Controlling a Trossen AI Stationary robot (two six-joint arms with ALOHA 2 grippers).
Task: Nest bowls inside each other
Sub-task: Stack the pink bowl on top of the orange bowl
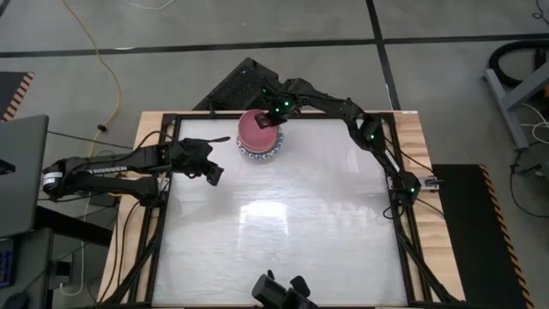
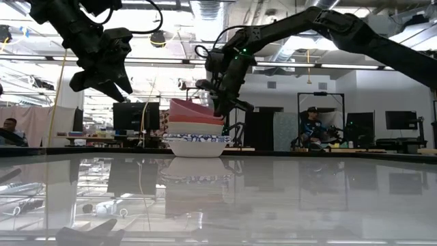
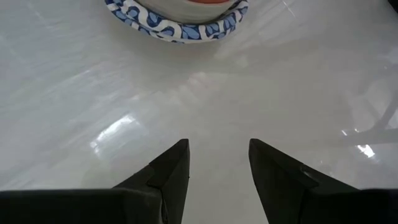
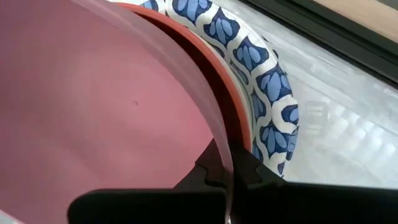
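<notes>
My right gripper (image 4: 229, 169) was clamped on the rim of the pink bowl (image 4: 93, 99), 1 finger inside the rim and 1 outside, pressed thin against the wall. That pink bowl sat tilted at the top of the stack (image 2: 196, 130), with the red bowl (image 4: 221, 106) just under it and a blue-patterned rim (image 4: 261, 68) showing beneath the red one. From table height I saw the stack standing on the white table (image 1: 283, 232), a white bowl (image 2: 198, 147) at the bottom with its blue rim band, cream and red layers above it, and the pink bowl leaning at the top with its raised edge away from my right gripper (image 2: 220, 102).

From overhead, the stack (image 1: 260, 137) stood near the far edge of the table, a little left of the middle, and my right gripper (image 1: 266, 120) reached over its far side.

My left gripper (image 3: 217, 168) hung above the bare table with its 2 fingers apart and nothing between them; the blue-patterned rim (image 3: 177, 22) of the lowest bowl lay ahead of it. Overhead, my left gripper (image 1: 210, 167) was to the left of the stack, near it but not touching.
</notes>
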